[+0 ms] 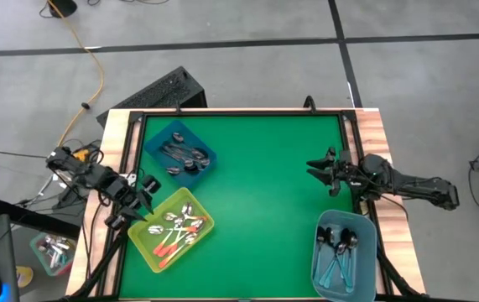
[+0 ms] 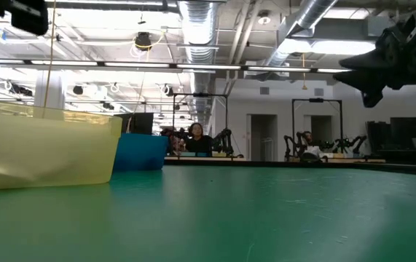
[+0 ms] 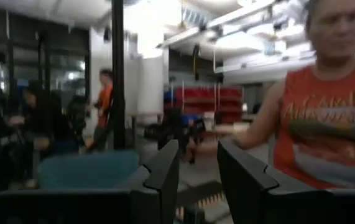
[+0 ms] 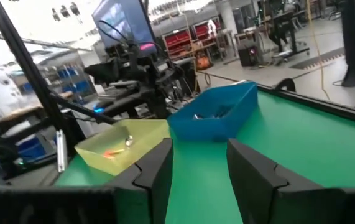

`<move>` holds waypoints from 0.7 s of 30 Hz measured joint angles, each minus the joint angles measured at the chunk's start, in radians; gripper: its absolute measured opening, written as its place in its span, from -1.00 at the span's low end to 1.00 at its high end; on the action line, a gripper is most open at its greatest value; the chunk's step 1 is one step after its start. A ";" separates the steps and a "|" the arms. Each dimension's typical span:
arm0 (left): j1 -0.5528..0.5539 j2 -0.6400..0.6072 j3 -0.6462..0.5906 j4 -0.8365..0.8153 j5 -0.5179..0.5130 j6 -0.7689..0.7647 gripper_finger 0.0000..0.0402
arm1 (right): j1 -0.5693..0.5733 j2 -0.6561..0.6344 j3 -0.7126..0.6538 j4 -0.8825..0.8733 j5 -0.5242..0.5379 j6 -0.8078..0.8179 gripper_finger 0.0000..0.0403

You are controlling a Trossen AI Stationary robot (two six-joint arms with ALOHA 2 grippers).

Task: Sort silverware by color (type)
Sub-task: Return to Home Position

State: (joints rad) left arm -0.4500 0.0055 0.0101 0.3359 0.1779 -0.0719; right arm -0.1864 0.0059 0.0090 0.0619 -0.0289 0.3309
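Observation:
The silverware lies sorted in three bins on the green table [image 1: 264, 210]. Dark grey spoons [image 1: 184, 155] fill the dark blue bin [image 1: 201, 144] at the far left. Orange-handled spoons [image 1: 176, 235] lie in the yellow bin [image 1: 145, 243] at the near left. Teal-handled spoons [image 1: 338, 252] lie in the light blue bin [image 1: 325, 273] at the near right. My left gripper [image 1: 141, 202] hangs open at the table's left edge, beside the yellow bin. My right gripper [image 1: 314, 169] is open above the table's right side, with nothing between its fingers [image 4: 155, 168].
The table's middle is bare green mat. Wooden rails [image 1: 373, 134] border the left and right sides. Off the table at the near left stands another container [image 1: 53, 250] with metal pieces. A person in an orange top [image 3: 326, 124] stands beyond the table.

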 joint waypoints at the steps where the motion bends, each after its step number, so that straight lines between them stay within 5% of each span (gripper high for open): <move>1: 0.000 0.000 0.000 -0.028 0.000 0.000 -0.50 | 0.000 0.000 0.000 -0.006 0.009 -0.006 -0.17; 16: 0.000 0.000 -0.001 -0.257 -0.378 0.019 -0.50 | 0.000 0.010 0.000 -0.049 0.026 -0.077 -0.17; 21: 0.000 0.014 0.006 -0.300 -0.410 0.031 -0.50 | 0.000 0.010 0.000 -0.051 0.026 -0.077 -0.17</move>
State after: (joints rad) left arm -0.4496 0.0200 0.0166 0.0356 -0.2318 -0.0414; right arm -0.1864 0.0158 0.0090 0.0109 -0.0026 0.2536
